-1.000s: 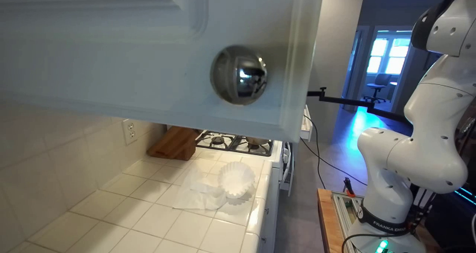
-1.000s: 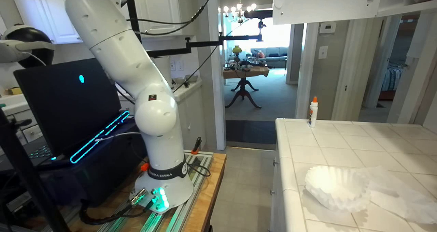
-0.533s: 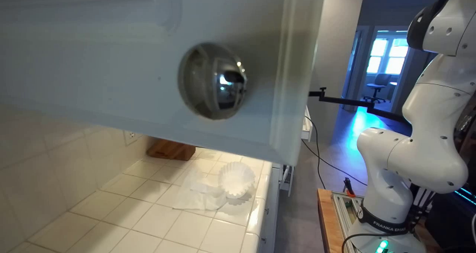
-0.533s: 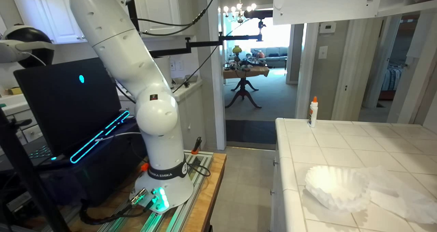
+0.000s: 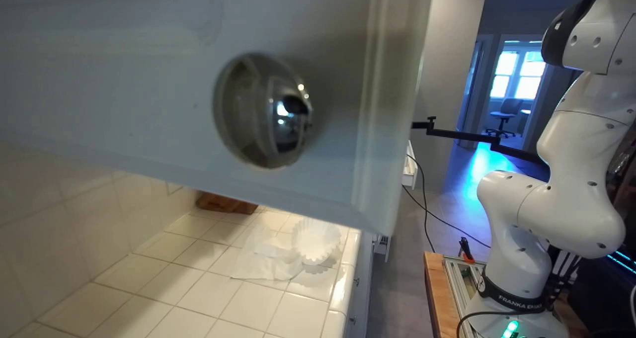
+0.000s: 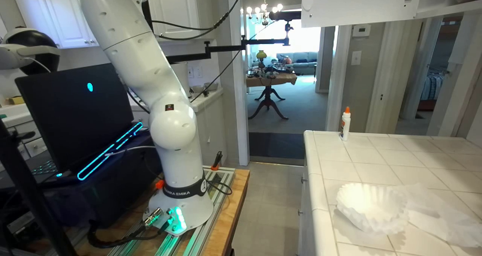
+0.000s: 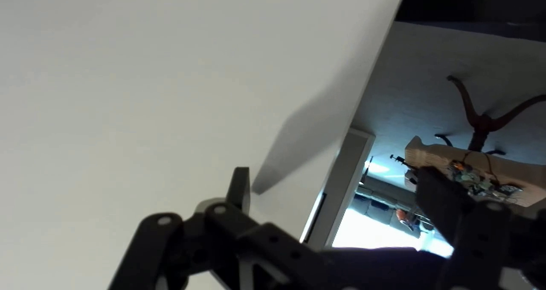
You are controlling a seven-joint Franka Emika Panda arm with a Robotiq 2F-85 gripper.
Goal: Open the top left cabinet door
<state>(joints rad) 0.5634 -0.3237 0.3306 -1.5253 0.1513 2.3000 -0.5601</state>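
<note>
The gripper [image 7: 335, 175] stands with its fingers spread wide, nothing between them, beside a plain white panel [image 7: 149, 89] that I take to be the inner face of the top left cabinet door [image 5: 149, 94]; whether they touch, I cannot tell. That door fills the upper left of an exterior view, and over the last second it has swung further out (its round knob [image 5: 263, 112] looms larger). I judge the opening well under way, probably by a push from inside. Below the door, left to right, come the tiled wall [image 5: 44, 199], the tiled counter [image 5: 164, 278], a wooden block [image 5: 228, 205] partly covered by the door's lower edge, a crumpled thin sheet [image 5: 273, 266] and, beside it, a fluted paper cup [image 5: 315, 243]. Right of the door: a black bar [image 5: 459, 135], an office chair [image 5: 507, 108] well beyond, the robot arm [image 5: 571, 204].
</note>
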